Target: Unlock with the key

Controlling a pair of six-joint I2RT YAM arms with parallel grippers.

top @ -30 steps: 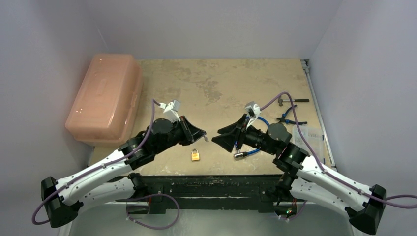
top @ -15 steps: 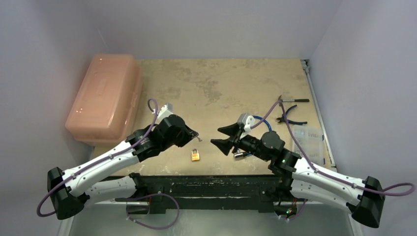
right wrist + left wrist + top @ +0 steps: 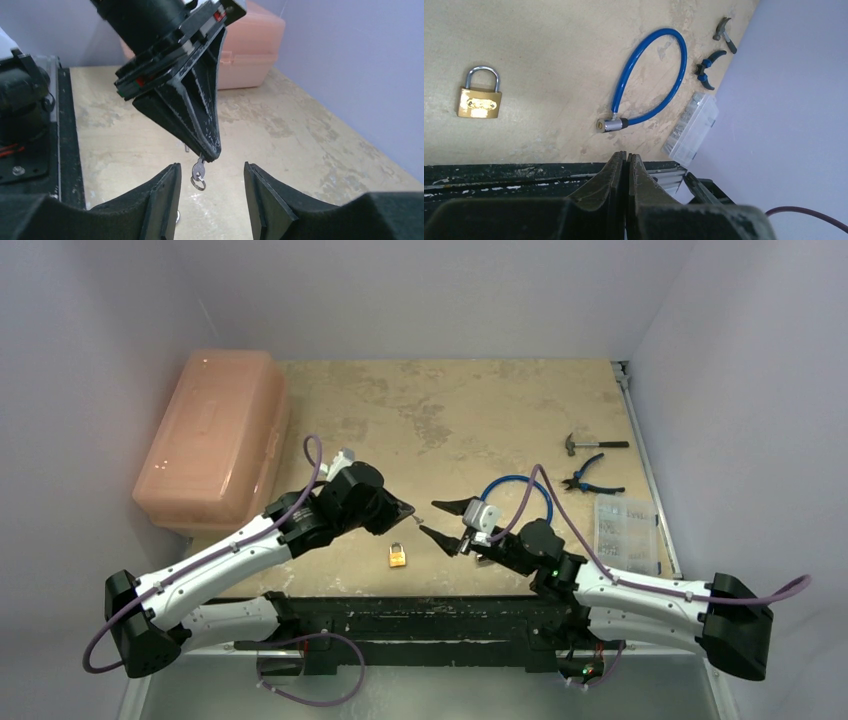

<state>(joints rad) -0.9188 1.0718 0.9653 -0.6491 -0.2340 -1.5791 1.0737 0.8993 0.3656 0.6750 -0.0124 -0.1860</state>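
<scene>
Near the brass padlock (image 3: 398, 556), the left gripper (image 3: 210, 146) pinches a small silver key (image 3: 198, 172), dangling it between the right gripper's (image 3: 211, 175) parted fingers, seemingly for a handover.

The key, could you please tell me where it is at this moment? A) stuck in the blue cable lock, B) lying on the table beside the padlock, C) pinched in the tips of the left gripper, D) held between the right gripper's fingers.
C: in the right wrist view the key hangs from the shut tips of the left gripper, in the gap of the open right gripper, which does not touch it.
</scene>
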